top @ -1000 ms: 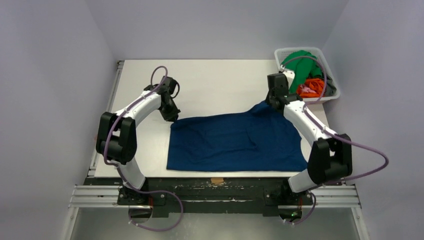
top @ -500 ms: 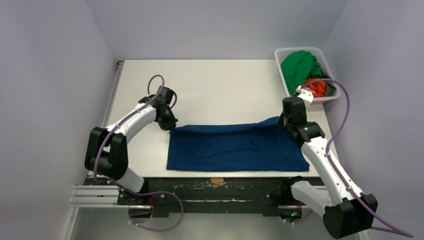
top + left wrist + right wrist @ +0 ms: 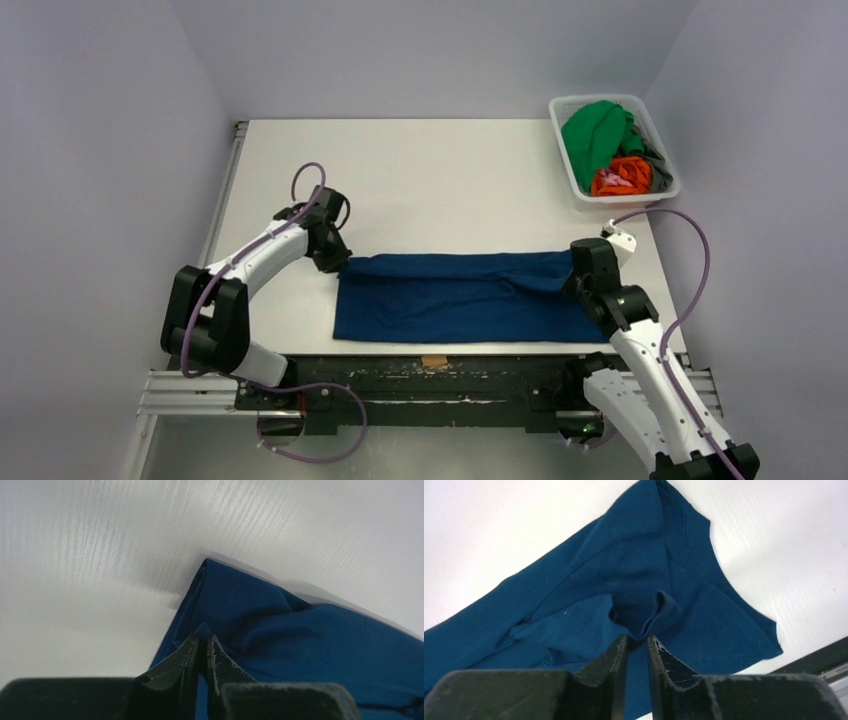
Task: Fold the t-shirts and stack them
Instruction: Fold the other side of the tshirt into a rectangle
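The navy blue t-shirt [image 3: 460, 295] lies on the white table near the front edge, its far part doubled over toward me. No print shows. My left gripper [image 3: 343, 262] is shut on the shirt's far left corner [image 3: 202, 630]. My right gripper [image 3: 570, 277] is shut on a pinch of cloth [image 3: 644, 612] at the shirt's far right side, beside the neckline. Both hold the cloth low over the table. The green t-shirt [image 3: 592, 132], the orange one [image 3: 620, 178] and a dark grey one [image 3: 655, 162] lie bunched in the basket.
The white slotted basket [image 3: 663, 190] stands at the table's far right corner. The table's front edge with a black rail [image 3: 430, 362] runs just below the shirt. A grey rail [image 3: 228, 190] borders the table's left side.
Both grippers have drawn the shirt's far edge toward me, so the spread shirt is now a narrower folded band. The right arm swung from beside the basket toward the front right.
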Robot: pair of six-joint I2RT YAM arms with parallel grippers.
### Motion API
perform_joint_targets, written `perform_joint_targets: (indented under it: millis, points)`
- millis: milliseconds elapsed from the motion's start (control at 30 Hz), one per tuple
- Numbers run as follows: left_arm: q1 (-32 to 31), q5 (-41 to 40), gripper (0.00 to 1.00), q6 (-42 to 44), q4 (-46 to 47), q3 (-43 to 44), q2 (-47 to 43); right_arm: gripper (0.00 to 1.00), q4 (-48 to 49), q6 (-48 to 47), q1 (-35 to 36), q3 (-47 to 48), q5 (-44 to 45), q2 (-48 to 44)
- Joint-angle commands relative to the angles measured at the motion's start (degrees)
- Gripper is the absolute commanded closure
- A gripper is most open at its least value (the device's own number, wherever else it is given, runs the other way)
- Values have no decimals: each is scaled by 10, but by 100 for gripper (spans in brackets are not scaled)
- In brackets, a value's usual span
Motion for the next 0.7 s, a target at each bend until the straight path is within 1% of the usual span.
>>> perform_joint_targets:
  millis: [0,33,100,167,200,233,267,300,367,433,467,533,600,667]
  points:
    - [-4,-15,85,-2,7,-7,-30,78,-58,79,0,5,-12,-19]
    - [-3,-19,80,-1,0,-8,-37,76,-78,90,1,11,-9,-27]
    - [-4,-37,70,-2,-18,-13,-60,68,-113,108,0,25,7,-50]
    - [-4,-57,60,-5,-35,-22,-94,54,-130,120,0,37,19,-86]
    - [-4,-67,52,-9,-44,-28,-114,47,-130,124,1,40,25,-104]
    - [-3,-76,45,-14,-52,-34,-135,41,-122,126,1,40,25,-120]
    - [-3,-79,34,-16,-55,-42,-165,35,-102,120,1,37,16,-140]
    - [-4,-76,27,-18,-54,-46,-187,29,-86,113,1,34,11,-151]
    - [-4,-49,15,-16,-33,-56,-222,23,-47,96,1,21,-3,-161]
    - [-3,2,3,-5,15,-70,-241,22,2,89,1,2,-36,-156]
    - [-4,32,0,1,48,-78,-241,21,28,86,1,-9,-57,-147]
    - [-4,106,0,9,114,-90,-220,19,78,81,1,-27,-98,-113]
    - [-8,174,0,14,164,-84,-172,18,112,78,1,-36,-117,-58]
    - [-21,208,0,18,181,-66,-114,18,131,69,1,-32,-121,18]
